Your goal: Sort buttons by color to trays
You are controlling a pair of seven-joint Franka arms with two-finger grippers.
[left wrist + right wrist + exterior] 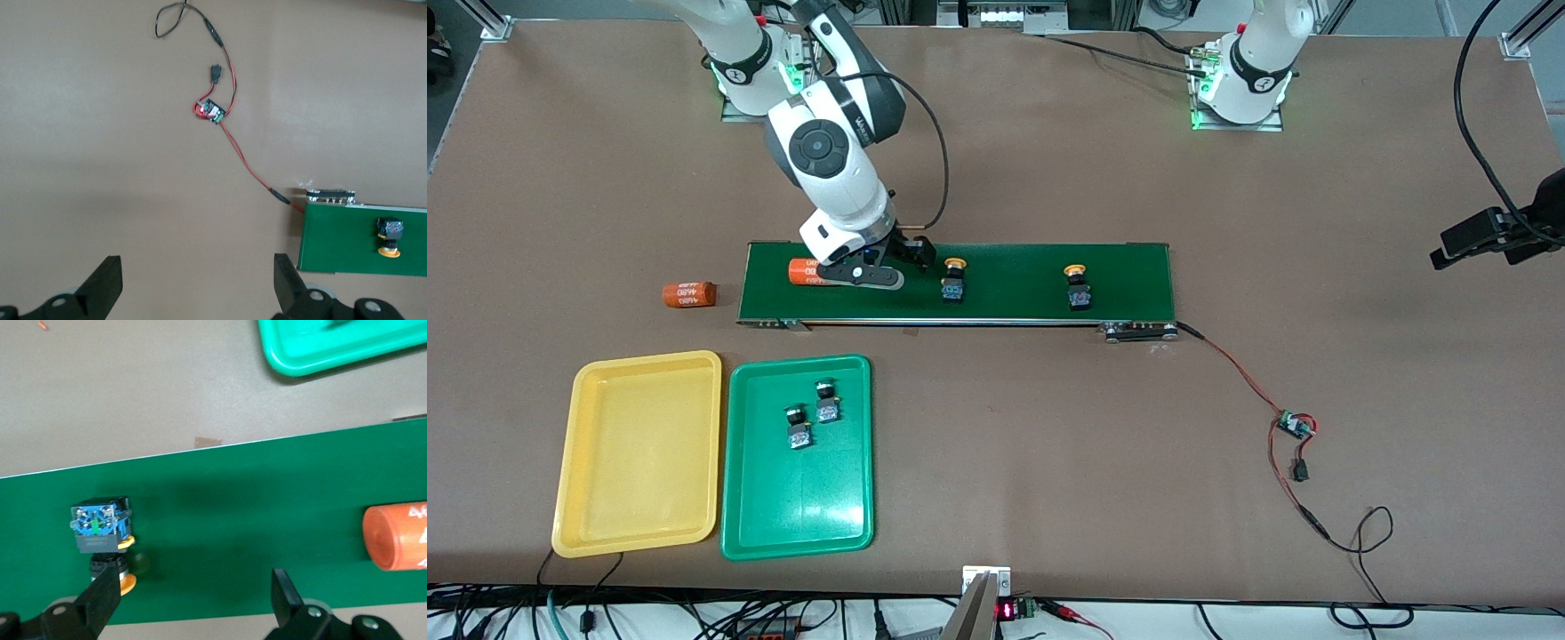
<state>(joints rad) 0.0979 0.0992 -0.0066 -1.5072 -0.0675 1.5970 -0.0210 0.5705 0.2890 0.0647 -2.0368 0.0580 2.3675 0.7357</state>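
On brown tabletop [1049, 178], largest first: long dark-green conveyor belt [1014, 302] across the middle. Nearer the front camera, toward the right arm's end: shallow yellow plastic tray [587, 533], bare, beside matching green plastic tray [800, 516] holding two dark-capped push-button switches [799, 427] [827, 401] side by side. Over the belt: right gripper [889, 267], fingers [100, 603] spread wide, nothing pinched, between an orange cylinder printed "4680" [805, 271] lying on the belt and a yellow-capped push-button switch [953, 278]. Second yellow-capped switch [1077, 288] farther along the belt toward the left arm's end. Second orange cylinder [689, 294] on the table off the belt's end. Waiting over bare table by the belt's wired end: left gripper [197, 283], fingers likewise spread, holding nothing. Red-and-black wire [1236, 373] to small circuit board [1294, 425].
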